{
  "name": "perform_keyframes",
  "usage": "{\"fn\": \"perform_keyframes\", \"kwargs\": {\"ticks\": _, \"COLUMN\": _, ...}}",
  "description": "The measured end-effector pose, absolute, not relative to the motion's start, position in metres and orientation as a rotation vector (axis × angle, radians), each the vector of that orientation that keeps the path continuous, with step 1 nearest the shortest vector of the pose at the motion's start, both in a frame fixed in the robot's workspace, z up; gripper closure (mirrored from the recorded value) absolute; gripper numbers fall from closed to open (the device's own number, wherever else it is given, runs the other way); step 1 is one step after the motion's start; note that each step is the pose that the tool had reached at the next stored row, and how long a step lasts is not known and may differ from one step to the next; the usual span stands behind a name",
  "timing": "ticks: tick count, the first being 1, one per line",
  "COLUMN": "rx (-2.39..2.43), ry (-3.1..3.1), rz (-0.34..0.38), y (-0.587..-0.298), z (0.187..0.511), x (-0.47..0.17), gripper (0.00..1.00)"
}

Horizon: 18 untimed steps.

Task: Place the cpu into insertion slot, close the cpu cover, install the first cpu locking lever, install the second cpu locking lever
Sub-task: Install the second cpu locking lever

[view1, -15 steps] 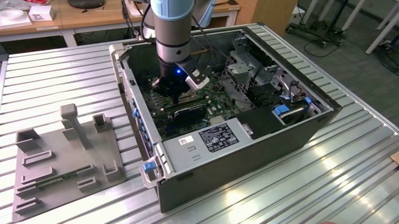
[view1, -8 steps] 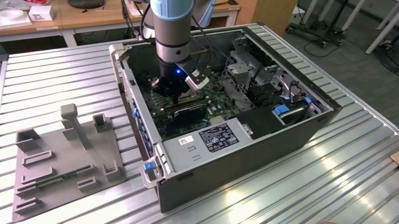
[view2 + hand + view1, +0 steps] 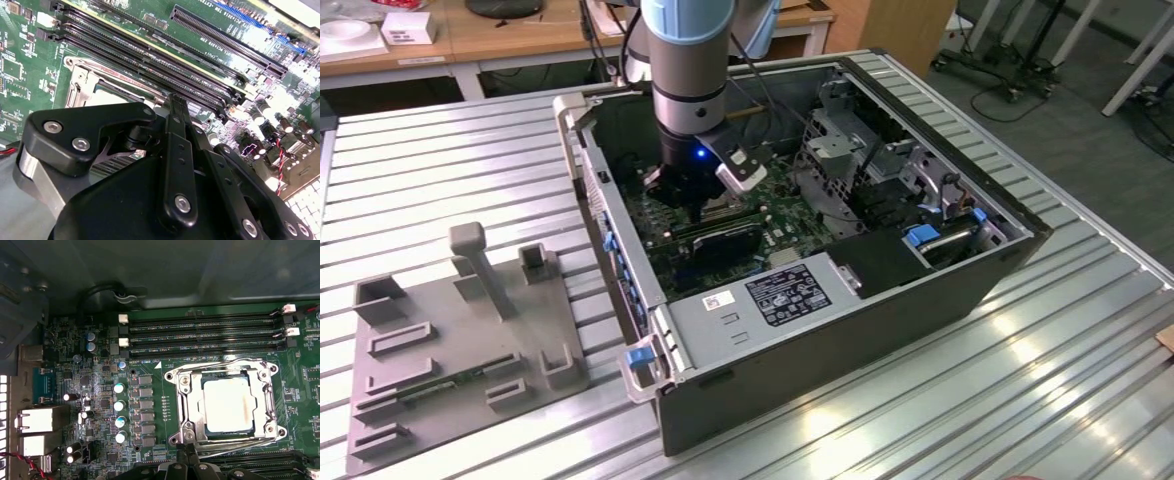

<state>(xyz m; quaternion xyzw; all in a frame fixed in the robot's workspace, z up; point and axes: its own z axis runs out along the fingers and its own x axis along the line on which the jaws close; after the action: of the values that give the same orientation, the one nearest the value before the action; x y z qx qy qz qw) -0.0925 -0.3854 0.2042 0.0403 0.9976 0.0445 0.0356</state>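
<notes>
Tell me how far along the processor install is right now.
Done, by the look of it: the cpu sits in the insertion slot, and the cpu cover lies flat around it, framing its grey face. In hand: the gripper is at the socket's edge, its fingers together on nothing I can make out. Left: I cannot tell from these views whether either locking lever is latched.

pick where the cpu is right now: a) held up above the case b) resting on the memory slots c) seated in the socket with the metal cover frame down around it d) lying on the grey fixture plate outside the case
c: in the first wrist view the cpu sits in the insertion slot with the cpu cover lying flat around it.
</notes>
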Motion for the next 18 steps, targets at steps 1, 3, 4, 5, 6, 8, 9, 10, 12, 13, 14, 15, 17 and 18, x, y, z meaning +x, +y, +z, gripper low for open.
{"fn": "perform_keyframes", "kwargs": {"ticks": 1, "rx": 0.124, "ry": 3.065, "rz": 0.142, "y": -0.3854, "z": 0.2042, "x": -0.0927, "gripper": 0.9}}
{"fn": "perform_keyframes", "kwargs": {"ticks": 3, "rx": 0.125, "ry": 3.065, "rz": 0.148, "y": -0.3853, "z": 0.2042, "x": -0.0929, "gripper": 0.9}}
{"fn": "perform_keyframes", "kwargs": {"ticks": 4, "rx": 0.125, "ry": 3.064, "rz": 0.149, "y": -0.3853, "z": 0.2041, "x": -0.0931, "gripper": 0.9}}
{"fn": "perform_keyframes", "kwargs": {"ticks": 5, "rx": 0.125, "ry": 3.064, "rz": 0.151, "y": -0.3853, "z": 0.204, "x": -0.0933, "gripper": 0.9}}
{"fn": "perform_keyframes", "kwargs": {"ticks": 6, "rx": 0.125, "ry": 3.064, "rz": 0.152, "y": -0.3853, "z": 0.2039, "x": -0.0933, "gripper": 0.9}}
{"fn": "perform_keyframes", "kwargs": {"ticks": 8, "rx": 0.125, "ry": 3.064, "rz": 0.154, "y": -0.3853, "z": 0.2035, "x": -0.0934, "gripper": 0.9}}
{"fn": "perform_keyframes", "kwargs": {"ticks": 9, "rx": 0.125, "ry": 3.064, "rz": 0.155, "y": -0.3853, "z": 0.2035, "x": -0.0934, "gripper": 0.9}}
{"fn": "perform_keyframes", "kwargs": {"ticks": 10, "rx": 0.125, "ry": 3.064, "rz": 0.155, "y": -0.3853, "z": 0.2034, "x": -0.0934, "gripper": 0.9}}
{"fn": "perform_keyframes", "kwargs": {"ticks": 12, "rx": 0.125, "ry": 3.064, "rz": 0.159, "y": -0.3854, "z": 0.2034, "x": -0.0935, "gripper": 0.9}}
{"fn": "perform_keyframes", "kwargs": {"ticks": 13, "rx": 0.125, "ry": 3.064, "rz": 0.161, "y": -0.3853, "z": 0.2033, "x": -0.0935, "gripper": 0.9}}
{"fn": "perform_keyframes", "kwargs": {"ticks": 14, "rx": 0.125, "ry": 3.064, "rz": 0.164, "y": -0.3853, "z": 0.2032, "x": -0.0934, "gripper": 0.9}}
{"fn": "perform_keyframes", "kwargs": {"ticks": 15, "rx": 0.125, "ry": 3.064, "rz": 0.165, "y": -0.3853, "z": 0.2031, "x": -0.0935, "gripper": 0.9}}
{"fn": "perform_keyframes", "kwargs": {"ticks": 17, "rx": 0.125, "ry": 3.064, "rz": 0.166, "y": -0.3853, "z": 0.203, "x": -0.0934, "gripper": 0.9}}
{"fn": "perform_keyframes", "kwargs": {"ticks": 18, "rx": 0.125, "ry": 3.064, "rz": 0.166, "y": -0.3853, "z": 0.2029, "x": -0.0935, "gripper": 0.9}}
